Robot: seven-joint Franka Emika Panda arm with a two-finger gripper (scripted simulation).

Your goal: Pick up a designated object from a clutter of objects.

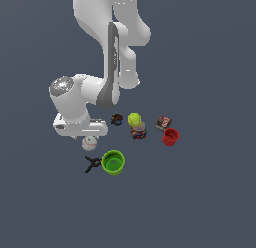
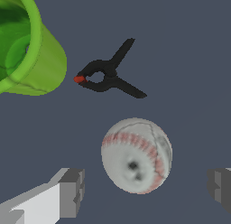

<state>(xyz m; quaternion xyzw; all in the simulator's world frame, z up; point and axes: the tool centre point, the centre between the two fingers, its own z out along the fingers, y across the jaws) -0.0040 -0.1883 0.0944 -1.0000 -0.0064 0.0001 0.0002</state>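
The white baseball (image 1: 89, 142) with faint red stitching lies on the dark floor, at the exterior view's left of the clutter. In the wrist view the baseball (image 2: 136, 155) sits between my two grey fingertips (image 2: 72, 191), with a gap on each side. My gripper (image 1: 82, 133) (image 2: 146, 188) is open and empty, directly over the ball. The fingers are mostly hidden under the white hand in the exterior view.
A green cup (image 1: 113, 162) (image 2: 27, 47) and a black clamp (image 1: 92, 164) (image 2: 108, 76) lie close beside the baseball. Farther off are a yellow-green ball (image 1: 134, 120), a small can (image 1: 139, 131), a red cup (image 1: 170, 137) and dark boxes (image 1: 163, 123).
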